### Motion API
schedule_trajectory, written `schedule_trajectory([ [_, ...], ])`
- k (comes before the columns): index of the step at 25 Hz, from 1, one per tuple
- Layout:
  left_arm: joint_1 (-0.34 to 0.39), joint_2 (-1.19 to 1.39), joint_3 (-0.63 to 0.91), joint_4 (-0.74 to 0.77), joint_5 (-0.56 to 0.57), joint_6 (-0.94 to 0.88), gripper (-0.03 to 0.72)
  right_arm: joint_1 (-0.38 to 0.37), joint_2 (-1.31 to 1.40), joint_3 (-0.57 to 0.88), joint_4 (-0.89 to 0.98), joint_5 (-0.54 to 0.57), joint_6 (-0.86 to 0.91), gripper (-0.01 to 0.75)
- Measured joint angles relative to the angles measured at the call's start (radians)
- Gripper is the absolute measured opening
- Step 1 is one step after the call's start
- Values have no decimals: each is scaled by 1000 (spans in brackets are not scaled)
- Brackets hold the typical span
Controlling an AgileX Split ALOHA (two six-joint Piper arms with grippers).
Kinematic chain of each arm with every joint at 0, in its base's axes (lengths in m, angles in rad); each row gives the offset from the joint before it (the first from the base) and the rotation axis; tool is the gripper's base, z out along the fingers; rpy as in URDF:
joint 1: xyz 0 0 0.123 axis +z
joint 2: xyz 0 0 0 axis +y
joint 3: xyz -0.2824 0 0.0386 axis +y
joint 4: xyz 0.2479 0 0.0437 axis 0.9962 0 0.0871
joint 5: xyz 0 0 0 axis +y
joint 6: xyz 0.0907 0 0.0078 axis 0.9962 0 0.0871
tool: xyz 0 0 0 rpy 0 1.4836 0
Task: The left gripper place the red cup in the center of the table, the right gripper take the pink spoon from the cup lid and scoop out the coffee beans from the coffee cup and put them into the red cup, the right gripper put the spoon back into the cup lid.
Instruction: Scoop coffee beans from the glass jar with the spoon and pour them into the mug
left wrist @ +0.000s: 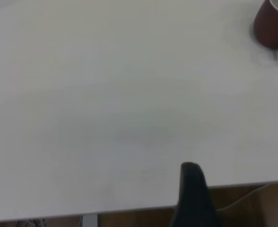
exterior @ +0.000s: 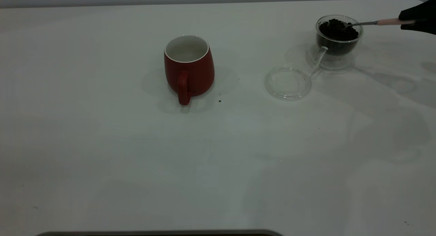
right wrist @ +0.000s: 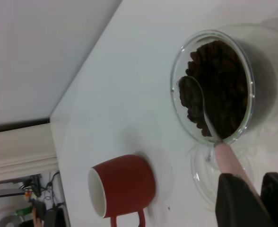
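With the red cup standing empty mid-surface and the lid bare, the right claw pinched the pink spoon over the beans in the glass cup; transfer and return remained.

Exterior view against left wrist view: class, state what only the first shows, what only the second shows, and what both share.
Only the exterior view shows the right gripper holding the pink spoon, its bowl over the coffee beans in the coffee cup, with the cup lid bare beside it. Only the left wrist view shows the left gripper near the table edge. Both show the red cup standing upright.
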Motion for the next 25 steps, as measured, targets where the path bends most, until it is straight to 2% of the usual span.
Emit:
schedule_trajectory([
  [18,0,0,0,-1,0,-1,569,-66,0,0,-13,131,-3,113],
  [25,0,0,0,-1,0,-1,569,-67,0,0,-12,155,-23,113],
])
